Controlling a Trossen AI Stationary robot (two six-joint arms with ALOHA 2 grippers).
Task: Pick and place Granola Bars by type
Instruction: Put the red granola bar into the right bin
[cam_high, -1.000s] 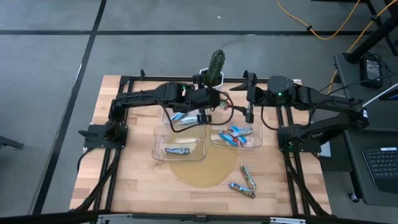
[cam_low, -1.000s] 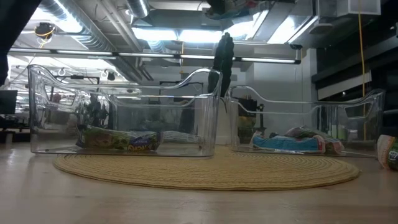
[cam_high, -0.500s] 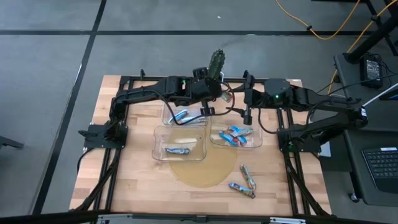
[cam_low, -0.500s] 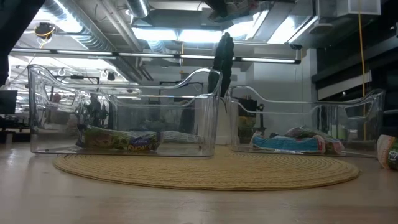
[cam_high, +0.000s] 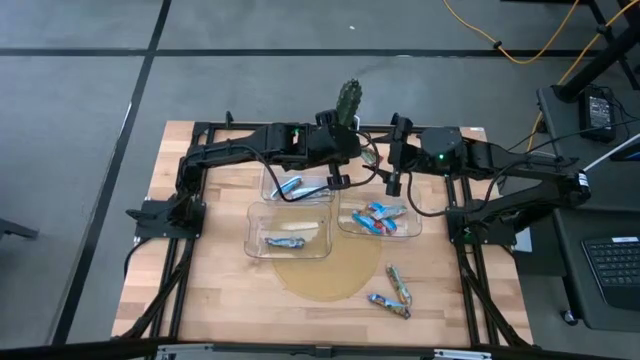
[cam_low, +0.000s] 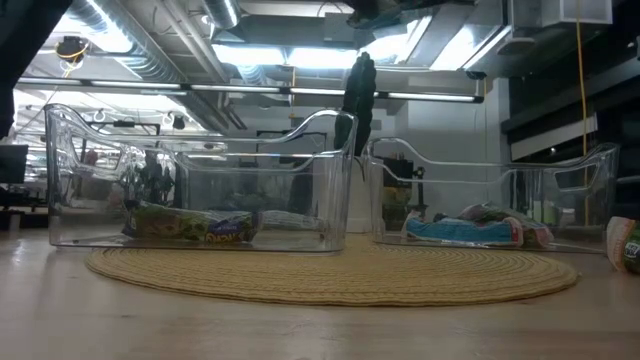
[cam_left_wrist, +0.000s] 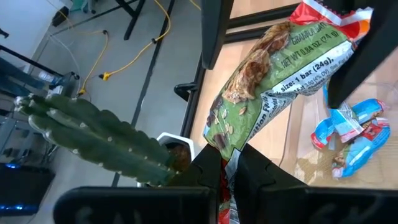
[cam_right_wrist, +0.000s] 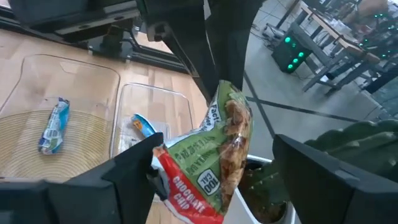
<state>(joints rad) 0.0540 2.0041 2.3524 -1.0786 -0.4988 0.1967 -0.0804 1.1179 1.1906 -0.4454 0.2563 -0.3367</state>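
My left gripper (cam_left_wrist: 229, 177) is shut on a brownish-green granola bar (cam_left_wrist: 273, 81), held in the air over the table's far middle (cam_high: 372, 158), beside the cactus. My right gripper (cam_right_wrist: 214, 149) is open, a finger on either side of the bar's free red end (cam_right_wrist: 186, 186); whether one touches it I cannot tell. A silver-blue bar (cam_high: 290, 186) lies in the far bin. One brownish-green bar (cam_high: 285, 241) lies in the near left bin. Bright blue bars (cam_high: 378, 217) fill the right bin. Two loose bars (cam_high: 395, 290) lie flat on the table. My left gripper pinches the brownish-green bar's red end seal (cam_left_wrist: 227, 163) between its two fingers. The bar is lifted clear and sticks out beyond the fingertips toward my right gripper, about level above the table. How far back it reaches between the fingers does not show.
Three clear plastic bins (cam_high: 252, 232) stand on and behind a round woven mat (cam_high: 325, 272). A potted cactus (cam_high: 347, 100) stands at the far edge, close to both grippers. The black frame rails (cam_high: 190, 250) run along the table's sides. Bare wood shows at the near left.
My left gripper has barely moved, staying beside my right gripper. My right gripper has shifted slightly toward the table's left, toward the left gripper.
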